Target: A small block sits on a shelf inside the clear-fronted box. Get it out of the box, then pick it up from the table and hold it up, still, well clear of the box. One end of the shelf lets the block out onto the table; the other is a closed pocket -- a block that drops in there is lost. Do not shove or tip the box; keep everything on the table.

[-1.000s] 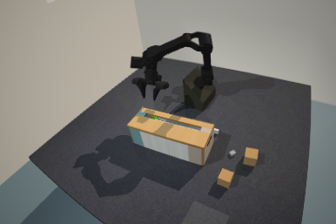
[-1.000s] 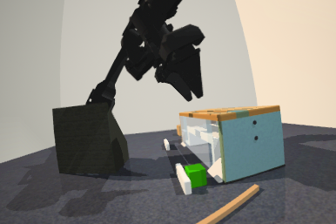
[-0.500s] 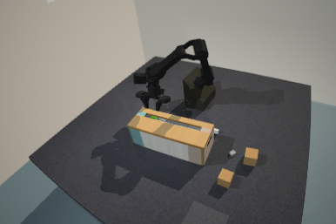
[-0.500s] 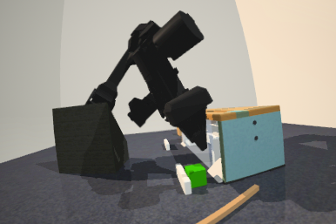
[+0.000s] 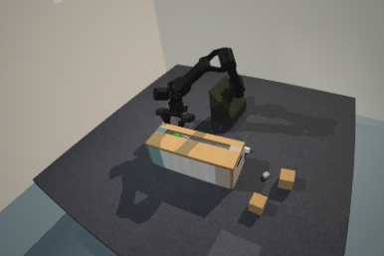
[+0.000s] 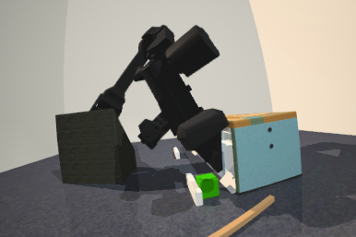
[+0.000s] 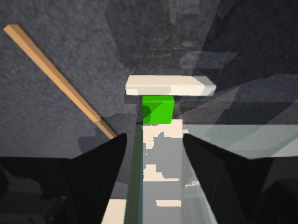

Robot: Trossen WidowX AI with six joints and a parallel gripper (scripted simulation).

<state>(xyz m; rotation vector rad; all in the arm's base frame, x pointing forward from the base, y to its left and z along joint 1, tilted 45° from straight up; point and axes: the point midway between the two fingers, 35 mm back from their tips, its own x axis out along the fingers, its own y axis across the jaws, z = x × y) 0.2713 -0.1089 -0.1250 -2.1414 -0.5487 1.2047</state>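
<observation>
The green block (image 5: 176, 134) (image 6: 207, 185) (image 7: 158, 110) lies on the table just outside the clear front of the box (image 5: 209, 155) (image 6: 269, 168) (image 7: 133, 175), near its teal end. It lies against a low white bar (image 6: 194, 190) (image 7: 170, 86), on the box side of it. In the top view I see only a bit of it through the slot in the box top. My gripper (image 5: 175, 119) (image 6: 184, 159) (image 7: 154, 137) is open and empty, low beside the box front, tilted. In the wrist view the block shows beyond the gap between the fingertips.
A wooden strip (image 6: 244, 214) (image 7: 55, 72) lies on the table near the teal end. Two orange cubes (image 5: 287, 179) (image 5: 258, 203) and a small white cube (image 5: 266, 174) lie beyond the box's other end. The arm's dark base block (image 5: 224, 104) (image 6: 88, 147) stands in front of the box.
</observation>
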